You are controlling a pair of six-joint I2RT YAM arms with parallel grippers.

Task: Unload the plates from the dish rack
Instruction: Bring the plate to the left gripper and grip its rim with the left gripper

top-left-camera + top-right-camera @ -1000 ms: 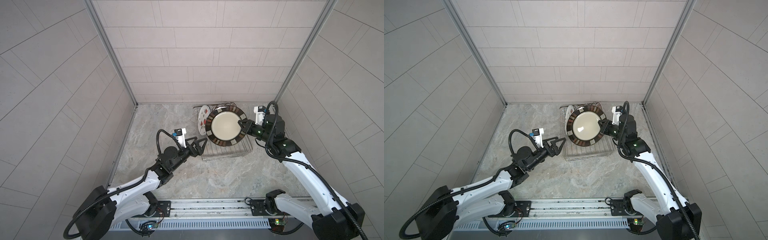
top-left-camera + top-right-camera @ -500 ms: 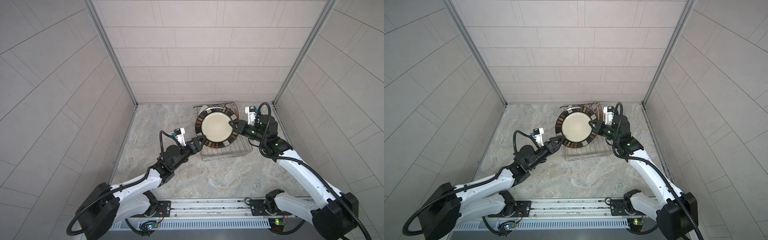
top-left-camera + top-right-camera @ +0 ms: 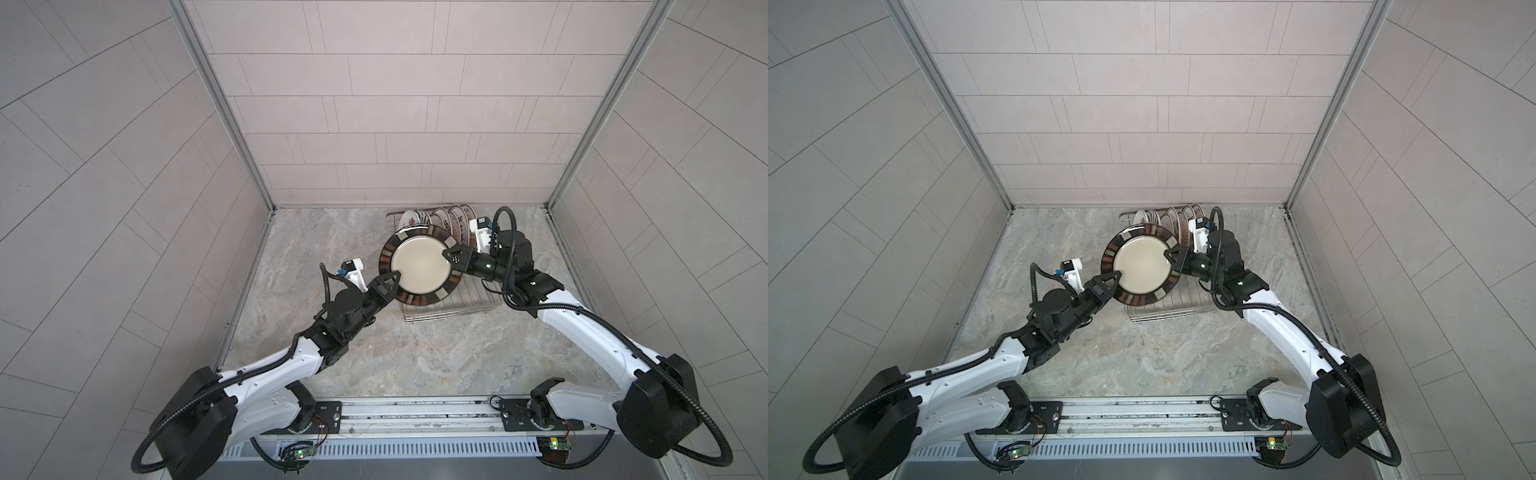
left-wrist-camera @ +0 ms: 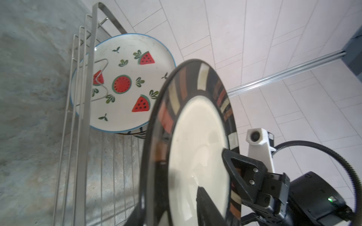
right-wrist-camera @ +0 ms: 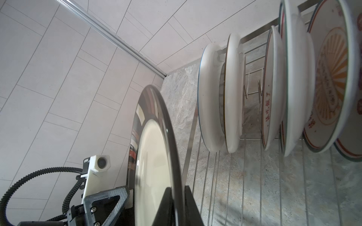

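Shifted toward the left hand (image 3: 392, 282), whose grip is unclear, the striped plate (image 3: 419, 266) stays clamped in the right hand (image 3: 453, 257): handover likely.

Bright, diffuse light, faint shadows. Wrist views: glare on glossy black-rimmed cream plate (image 5: 154, 152); close parts blurred.

Glossy glazed ceramic: dark-rimmed plate (image 3: 419, 266), rim mirror-bright. watermelon plate (image 4: 127, 111) smooth, glazed. dish rack (image 4: 86, 117): shiny metal wire, brushed flat band. tabletop (image 3: 395, 357) stone-look, matt. wall tiles (image 3: 395, 104) matt.
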